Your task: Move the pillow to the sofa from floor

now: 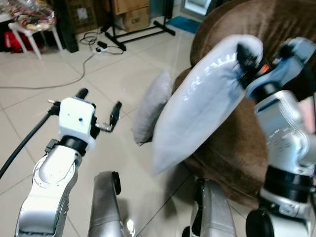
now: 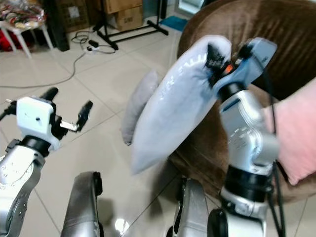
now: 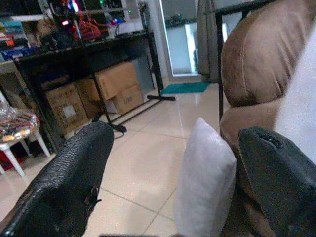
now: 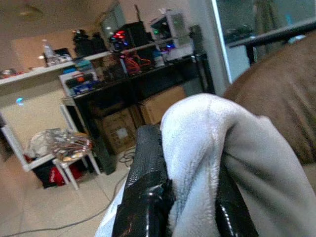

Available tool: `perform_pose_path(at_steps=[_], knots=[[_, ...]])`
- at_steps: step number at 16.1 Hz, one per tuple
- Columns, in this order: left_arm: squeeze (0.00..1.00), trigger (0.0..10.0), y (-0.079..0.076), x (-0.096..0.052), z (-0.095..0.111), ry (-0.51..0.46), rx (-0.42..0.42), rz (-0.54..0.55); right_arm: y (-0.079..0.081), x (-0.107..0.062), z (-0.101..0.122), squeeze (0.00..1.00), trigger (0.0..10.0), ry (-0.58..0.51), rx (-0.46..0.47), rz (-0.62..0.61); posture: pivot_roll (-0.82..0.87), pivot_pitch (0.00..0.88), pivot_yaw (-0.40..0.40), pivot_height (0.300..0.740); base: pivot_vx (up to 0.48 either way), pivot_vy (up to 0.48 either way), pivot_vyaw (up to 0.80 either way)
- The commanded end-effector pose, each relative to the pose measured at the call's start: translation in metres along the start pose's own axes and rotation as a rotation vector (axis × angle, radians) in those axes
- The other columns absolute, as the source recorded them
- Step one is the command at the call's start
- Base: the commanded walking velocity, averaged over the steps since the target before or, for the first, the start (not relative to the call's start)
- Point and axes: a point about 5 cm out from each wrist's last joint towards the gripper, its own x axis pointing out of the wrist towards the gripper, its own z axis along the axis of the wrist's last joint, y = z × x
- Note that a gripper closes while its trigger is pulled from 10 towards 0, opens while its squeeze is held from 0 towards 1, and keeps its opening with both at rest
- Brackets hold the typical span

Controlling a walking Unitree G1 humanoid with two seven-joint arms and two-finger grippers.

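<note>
A pale grey pillow (image 1: pixel 207 98) is being gripped at its upper corner by the right claw (image 1: pixel 244 61), whose black fingers (image 4: pixel 145 187) are clenched on the bunched fabric. The pillow is being held off the floor (image 1: pixel 98 74), hanging tilted against the front of the brown sofa (image 1: pixel 276 24) at about 1 o'clock. A second grey pillow (image 1: pixel 153 106) is being left standing on the floor, leaning on the sofa's base at 12 o'clock. The left claw (image 1: pixel 98 108) is being held released, fingers spread, over the tiles at 10 o'clock. A small white table (image 1: pixel 29 27) is being shown at 11 o'clock.
</note>
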Motion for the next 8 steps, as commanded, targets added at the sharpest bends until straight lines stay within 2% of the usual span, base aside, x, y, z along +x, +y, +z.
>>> perform_pose_path(at_steps=[1,4,6,8], knots=[[0.00,10.0,0.002,0.001,-0.003,0.010,0.012,0.021,0.006,-0.002,-0.002,0.00,10.0,-0.011,-0.013,-0.006,0.12,0.000,-0.084,0.510,0.000,0.000,0.00],[0.00,10.0,0.009,0.000,-0.013,0.064,0.057,0.084,0.009,-0.004,-0.031,0.00,10.0,0.098,-0.038,-0.045,0.14,0.000,-0.097,0.535,0.000,0.000,0.00],[0.00,10.0,0.010,0.001,-0.013,0.059,0.067,0.092,0.014,-0.003,-0.032,0.00,10.0,0.099,-0.030,-0.033,0.14,0.000,-0.098,0.550,0.000,0.000,0.00],[0.00,10.0,0.010,0.003,-0.012,0.052,0.069,0.110,0.026,0.001,-0.021,0.00,10.0,0.052,-0.040,0.008,0.14,0.000,-0.099,0.575,0.000,0.000,0.00]])
